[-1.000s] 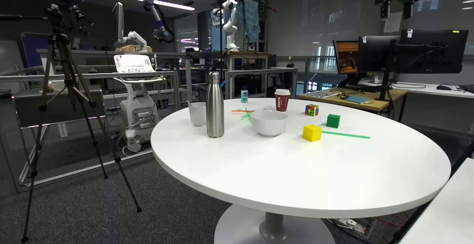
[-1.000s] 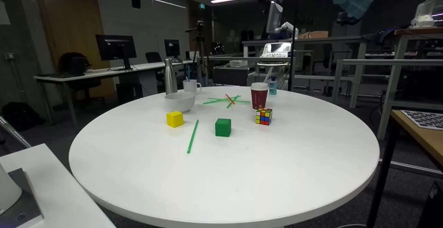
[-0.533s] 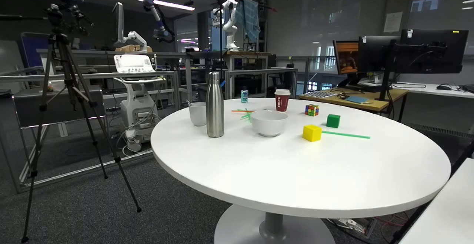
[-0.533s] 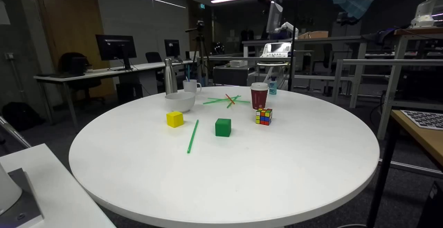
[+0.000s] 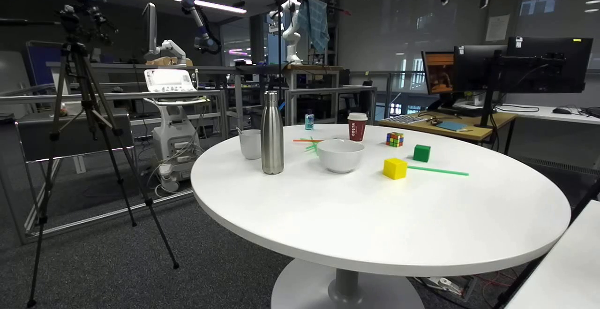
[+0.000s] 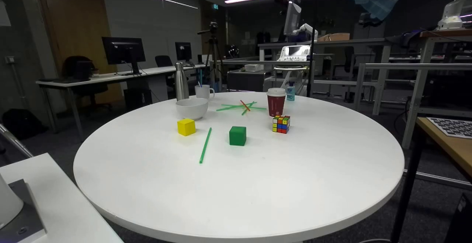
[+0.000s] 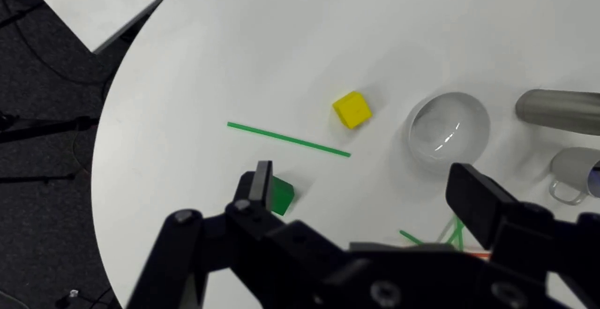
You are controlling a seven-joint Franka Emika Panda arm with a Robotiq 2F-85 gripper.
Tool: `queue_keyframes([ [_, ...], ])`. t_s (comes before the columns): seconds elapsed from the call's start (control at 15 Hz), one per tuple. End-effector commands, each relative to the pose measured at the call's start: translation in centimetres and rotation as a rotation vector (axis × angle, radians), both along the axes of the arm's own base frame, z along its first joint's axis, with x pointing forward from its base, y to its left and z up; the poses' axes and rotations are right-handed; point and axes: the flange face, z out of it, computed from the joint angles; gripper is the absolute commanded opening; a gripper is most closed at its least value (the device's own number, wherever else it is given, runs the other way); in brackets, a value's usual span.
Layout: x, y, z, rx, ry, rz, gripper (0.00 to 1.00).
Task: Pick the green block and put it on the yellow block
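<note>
The green block [image 5: 422, 153] sits on the round white table, also in an exterior view [image 6: 238, 135]. In the wrist view the green block [image 7: 283, 196] is partly hidden behind the left finger. The yellow block [image 5: 395, 168] stands apart from it on the table, also in an exterior view [image 6: 186, 127] and in the wrist view [image 7: 352, 109]. My gripper [image 7: 361, 168] is open and empty, its fingers wide apart. In an exterior view the gripper [image 5: 464, 2] hangs high above the table at the top edge; only a small part shows in the other exterior picture.
A green stick [image 7: 288, 139] lies between the blocks. A white bowl [image 7: 449, 131] is beside the yellow block. A steel bottle [image 5: 272, 135], a white mug [image 5: 251, 145], a red cup [image 6: 276, 104], a puzzle cube [image 6: 281, 124] and crossed sticks [image 6: 241, 107] stand or lie farther off.
The gripper rose toward the top of the exterior views, then came slightly lower and to the left in an exterior view, with its fingers turned. The blocks have not moved.
</note>
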Motion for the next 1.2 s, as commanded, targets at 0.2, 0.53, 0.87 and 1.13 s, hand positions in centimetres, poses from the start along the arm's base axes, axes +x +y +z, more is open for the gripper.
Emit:
queue_keyframes([
  [0.2, 4.6, -4.3, -2.6, 0.06, 0.057, 0.026, 1.0],
  [0.53, 6.4, -7.0, -7.8, 0.088, 0.139, 0.088, 1.0],
  [0.87, 8.0, -7.2, -12.5, 0.122, 0.231, 0.16, 1.0],
  [1.13, 9.8, -6.6, -15.3, 0.128, 0.259, 0.233, 1.0],
])
